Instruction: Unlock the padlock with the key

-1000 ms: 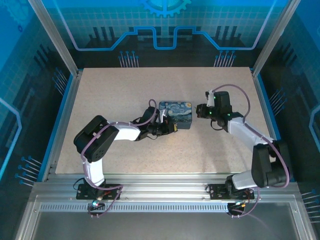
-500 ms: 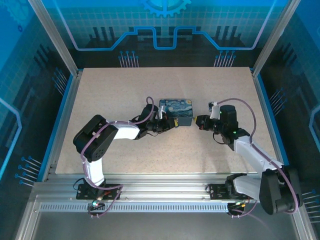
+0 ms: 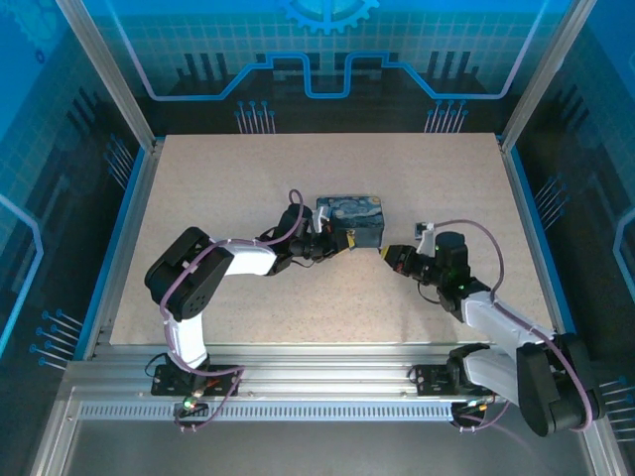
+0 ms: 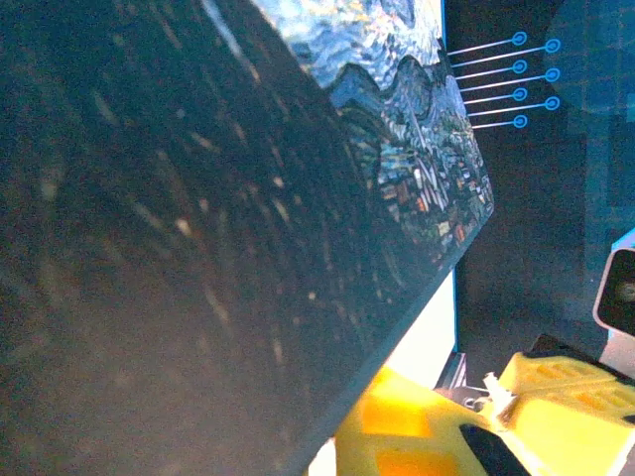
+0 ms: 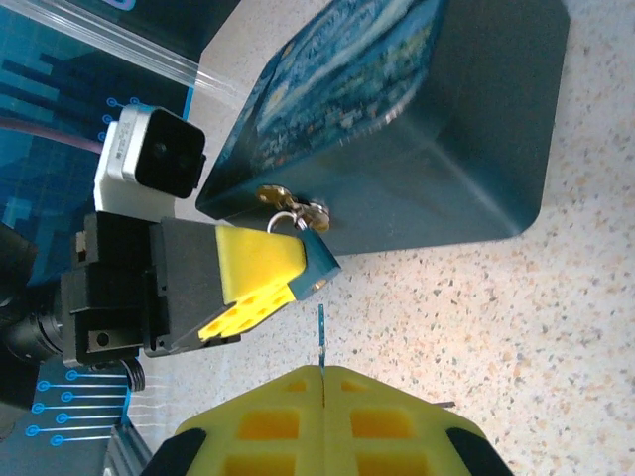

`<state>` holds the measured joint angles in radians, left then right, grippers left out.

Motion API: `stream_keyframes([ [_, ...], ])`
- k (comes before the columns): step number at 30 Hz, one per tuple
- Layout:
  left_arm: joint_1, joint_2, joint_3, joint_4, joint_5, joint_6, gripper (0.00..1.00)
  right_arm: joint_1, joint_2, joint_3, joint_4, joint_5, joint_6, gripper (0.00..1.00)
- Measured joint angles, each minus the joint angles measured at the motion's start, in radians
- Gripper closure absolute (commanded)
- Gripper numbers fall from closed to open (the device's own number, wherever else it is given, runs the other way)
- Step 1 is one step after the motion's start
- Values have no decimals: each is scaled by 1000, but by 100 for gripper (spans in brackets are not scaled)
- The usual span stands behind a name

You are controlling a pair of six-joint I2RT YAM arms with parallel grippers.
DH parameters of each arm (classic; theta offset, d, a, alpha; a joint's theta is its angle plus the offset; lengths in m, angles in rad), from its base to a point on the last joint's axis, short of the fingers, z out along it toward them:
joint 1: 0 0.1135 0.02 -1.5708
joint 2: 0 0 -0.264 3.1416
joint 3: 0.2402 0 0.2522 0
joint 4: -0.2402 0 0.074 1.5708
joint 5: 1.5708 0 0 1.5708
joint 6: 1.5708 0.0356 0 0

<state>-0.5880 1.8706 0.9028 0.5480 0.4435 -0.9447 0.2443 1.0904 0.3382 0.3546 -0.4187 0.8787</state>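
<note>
- Padlock (image 5: 316,266): a small teal body hanging at the front wall of the painted box (image 5: 466,149), left of centre in the right wrist view; a brass ring or shackle sits just above it, against the box.
- My left end effector (image 5: 288,278) reaches in from the left edge of that view and is clenched on the padlock body, with a yellow pad on either side; I judge this to be the steadying hold, so that part is done.
- My right end effector (image 5: 322,382), at the bottom edge, has its yellow pads pressed together on a thin bluish blade that I take for the key (image 5: 321,337); the blade points up the frame toward the lock's lower end.
- The blade's tip is just below the lock, with speckled worktop (image 5: 516,327) behind it; I cannot tell whether it touches, and the keyway is too small to make out; my judgement is that the key is not yet seated.
- Done, as far as I can see: lock held, key held, the two roughly in line.
- Left to do: ease the tip into the keyway, push it home, turn it, and spring the shackle; I see no sign that the shackle has opened, though it is too small for me to be sure.
</note>
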Motion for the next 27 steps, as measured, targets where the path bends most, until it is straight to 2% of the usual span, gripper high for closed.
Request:
stream_keyframes([
  [15, 3, 0, 0, 27, 21, -26, 98, 123, 277, -32, 330, 72, 212, 100],
  [27, 3, 0, 0, 68, 26, -45, 98, 135, 303, -34, 454, 105, 282, 100],
])
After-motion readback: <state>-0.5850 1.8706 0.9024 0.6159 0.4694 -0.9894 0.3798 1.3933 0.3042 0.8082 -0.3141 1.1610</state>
